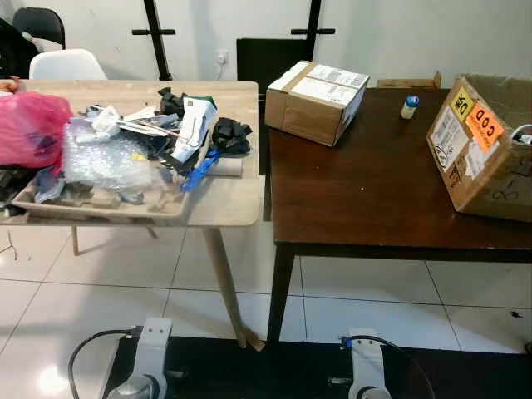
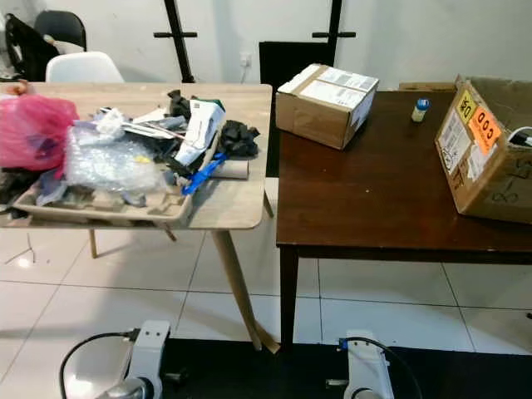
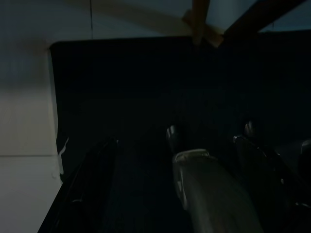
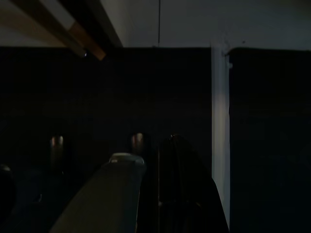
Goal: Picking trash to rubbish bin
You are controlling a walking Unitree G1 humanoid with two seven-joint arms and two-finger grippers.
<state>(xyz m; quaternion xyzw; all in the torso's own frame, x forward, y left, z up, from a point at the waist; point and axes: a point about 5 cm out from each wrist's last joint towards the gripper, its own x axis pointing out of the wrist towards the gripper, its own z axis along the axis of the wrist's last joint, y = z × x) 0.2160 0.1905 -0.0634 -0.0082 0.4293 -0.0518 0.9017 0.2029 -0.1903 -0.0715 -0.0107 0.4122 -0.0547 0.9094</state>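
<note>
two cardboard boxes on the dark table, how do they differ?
The back box is closed, its flaps down, with white labels on top; the right box is open at the top. The right box carries orange and yellow stickers on its side; the back box has none visible. The right box looks larger and sits at the table's right edge. Both are brown cardboard on the dark table.

Home or small office room: white tiled floor (image 1: 116,307), light wood table (image 1: 233,199) heaped with trash (image 1: 141,141), dark wood table (image 1: 366,191) with shipping cartons (image 1: 316,101), white chair (image 1: 66,64).
</note>
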